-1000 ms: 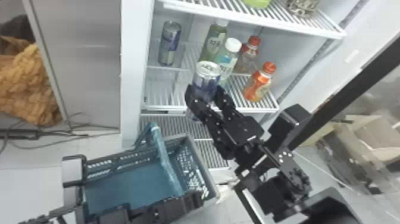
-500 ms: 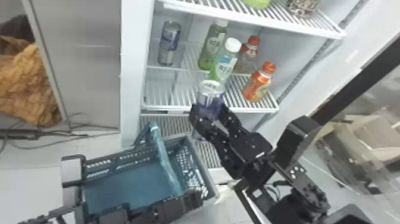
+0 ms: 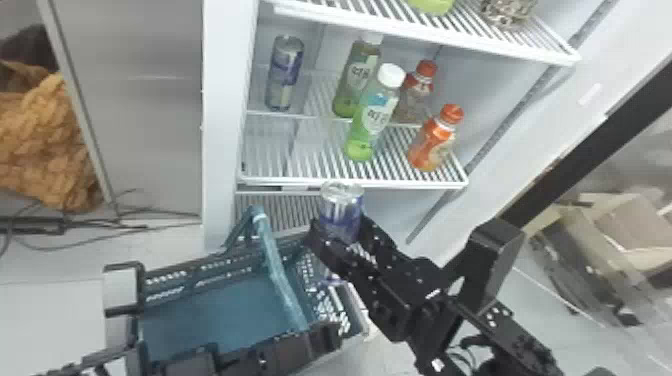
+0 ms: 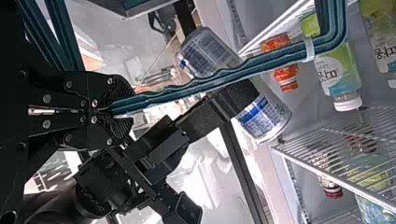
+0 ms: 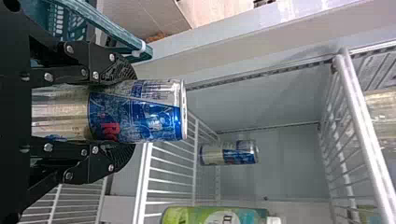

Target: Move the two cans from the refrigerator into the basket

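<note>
Blue/silver can (image 3: 342,207) is clamped in R gripper (image 3: 340,229), jaws can-width apart, near fridge shelf (image 3: 320,162). 2nd can (image 3: 285,72) is seen far left on shelf. Basket handle (image 3: 280,275) is pinched in L gripper (image 3: 322,340), jaws nearly closed.

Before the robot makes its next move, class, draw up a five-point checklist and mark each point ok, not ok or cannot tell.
1. Can between the fingers of the right gripper: ok.
2. That can out past the front edge of the shelf: ok.
3. Left gripper closed on the basket handle: ok.
4. Held can squarely above the opening of the basket: cannot tell; it appears near the rim, but its height and depth are unclear.
5. Second can off its shelf: not ok; it stands there upright.
</note>
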You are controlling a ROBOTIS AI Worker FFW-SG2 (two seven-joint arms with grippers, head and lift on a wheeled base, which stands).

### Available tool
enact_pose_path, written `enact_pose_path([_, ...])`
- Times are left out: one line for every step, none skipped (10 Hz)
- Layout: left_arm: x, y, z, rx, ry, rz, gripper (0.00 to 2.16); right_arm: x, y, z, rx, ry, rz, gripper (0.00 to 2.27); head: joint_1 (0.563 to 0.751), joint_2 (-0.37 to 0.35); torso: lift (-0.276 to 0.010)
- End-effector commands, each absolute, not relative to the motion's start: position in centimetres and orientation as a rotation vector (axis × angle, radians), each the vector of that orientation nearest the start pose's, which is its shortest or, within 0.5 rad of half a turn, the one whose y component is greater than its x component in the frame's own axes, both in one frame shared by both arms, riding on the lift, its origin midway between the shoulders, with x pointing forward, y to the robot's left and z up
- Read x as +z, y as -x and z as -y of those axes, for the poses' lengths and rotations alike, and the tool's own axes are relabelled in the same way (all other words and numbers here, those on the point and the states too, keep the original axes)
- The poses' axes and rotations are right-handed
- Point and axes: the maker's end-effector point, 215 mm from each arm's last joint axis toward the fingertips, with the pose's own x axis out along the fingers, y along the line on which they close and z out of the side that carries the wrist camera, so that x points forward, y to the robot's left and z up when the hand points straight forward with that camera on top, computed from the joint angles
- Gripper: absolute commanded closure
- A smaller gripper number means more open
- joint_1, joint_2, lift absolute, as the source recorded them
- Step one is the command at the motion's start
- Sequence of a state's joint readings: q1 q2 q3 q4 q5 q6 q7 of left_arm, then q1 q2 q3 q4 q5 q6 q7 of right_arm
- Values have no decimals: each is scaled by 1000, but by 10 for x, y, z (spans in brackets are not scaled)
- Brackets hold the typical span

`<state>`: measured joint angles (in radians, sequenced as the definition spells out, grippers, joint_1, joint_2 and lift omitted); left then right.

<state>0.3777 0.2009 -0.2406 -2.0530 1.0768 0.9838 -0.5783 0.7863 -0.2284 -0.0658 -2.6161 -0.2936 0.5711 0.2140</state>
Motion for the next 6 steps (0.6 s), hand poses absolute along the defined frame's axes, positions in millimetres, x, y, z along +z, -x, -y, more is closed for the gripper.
enact_pose_path([-331,-237,81,-1275,1058,-770,1211,-311,-338,158,414,-85,-367,906,695,-350,-276])
enact_pose_path([-331,-237,81,-1275,1058,-770,1211,-326,-332,155,420,-102,-426,906,695,-350,-276])
enact_pose_path([-331,-237,81,-1275,1058,-770,1211,-339,-325,152,431,-117,-482,906,695,-350,-276])
enact_pose_path([-330,-238,81,-1276,1057,-768,1211,-354,-317,152,432,-120,-546,906,695,-350,-276])
enact_pose_path([-330,-238,80,-1274,1059,-768,1211,-364,-310,153,431,-117,-597,906,695,-350,-276])
enact_pose_path([-330,-238,81,-1276,1060,-769,1211,-374,-307,157,425,-114,-634,906,695,-350,-276])
